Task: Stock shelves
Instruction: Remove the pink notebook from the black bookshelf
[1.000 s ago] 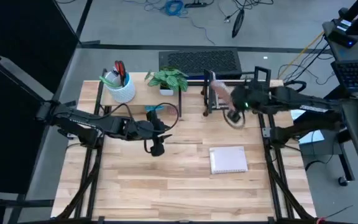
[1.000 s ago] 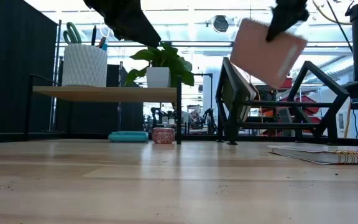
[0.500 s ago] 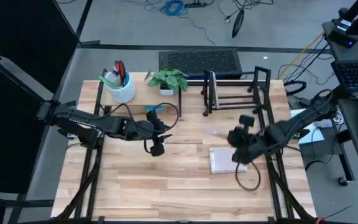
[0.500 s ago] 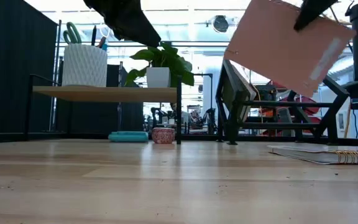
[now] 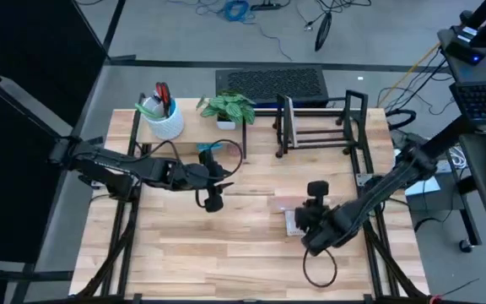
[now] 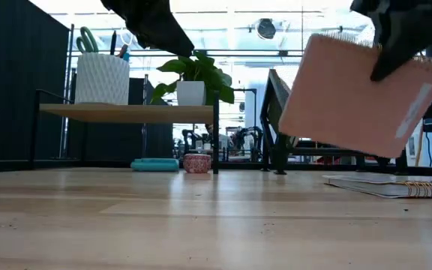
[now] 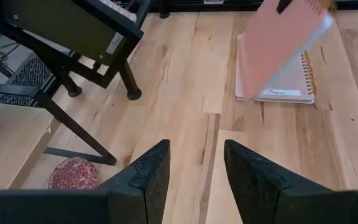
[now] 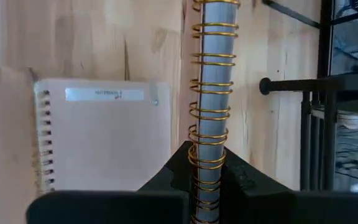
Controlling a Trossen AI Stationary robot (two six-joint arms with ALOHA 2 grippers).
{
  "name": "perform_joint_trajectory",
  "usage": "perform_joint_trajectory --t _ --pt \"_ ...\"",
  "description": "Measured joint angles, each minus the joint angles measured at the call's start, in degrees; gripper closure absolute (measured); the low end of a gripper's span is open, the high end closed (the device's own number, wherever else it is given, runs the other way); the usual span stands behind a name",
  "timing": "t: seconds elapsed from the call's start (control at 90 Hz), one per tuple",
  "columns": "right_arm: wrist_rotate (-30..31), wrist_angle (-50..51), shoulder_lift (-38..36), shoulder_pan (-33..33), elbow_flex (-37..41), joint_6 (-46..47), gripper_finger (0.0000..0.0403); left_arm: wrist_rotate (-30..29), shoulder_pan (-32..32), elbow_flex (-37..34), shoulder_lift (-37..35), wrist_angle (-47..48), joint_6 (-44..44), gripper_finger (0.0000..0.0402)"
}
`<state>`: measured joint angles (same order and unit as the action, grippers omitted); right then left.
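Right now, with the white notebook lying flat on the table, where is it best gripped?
The white notebook lies flat, so come from above at its spiral-bound edge. The wire coil probably gives more to catch than the thin page edges.

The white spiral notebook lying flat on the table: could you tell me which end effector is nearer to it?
Right. The right end effector hangs just above the white spiral notebook, holding a pink notebook. The left end effector sits apart, toward the table's middle.
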<state>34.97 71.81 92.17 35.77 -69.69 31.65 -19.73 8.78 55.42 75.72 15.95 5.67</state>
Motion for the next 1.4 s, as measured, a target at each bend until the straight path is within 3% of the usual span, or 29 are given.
perform_joint_trajectory --t 0.289,0.544,0.878,1.122,1.4 --pt "-6.8 8.6 4.1 0.8 0.0 8.7 0.0390 0.0 0.0 0.0 0.0 0.0 0.0 0.0262" --pt "-7.0 5.7 4.3 3.3 0.2 11.0 0.0389 0.0 -0.1 0.0 0.0 0.0 -0.1 0.0262" --pt "-9.9 0.9 4.3 3.5 6.6 13.8 0.0387 0.0 -0.1 0.0 0.0 0.0 -0.1 0.0262" --pt "-14.2 -3.7 4.3 3.7 7.8 12.2 0.0363 0.0 -0.1 0.0 0.0 0.0 -0.1 0.0262" --pt "-14.3 -3.7 4.3 6.1 7.8 11.1 0.0341 0.0 -0.1 0.0 0.0 0.0 -0.1 0.0262"
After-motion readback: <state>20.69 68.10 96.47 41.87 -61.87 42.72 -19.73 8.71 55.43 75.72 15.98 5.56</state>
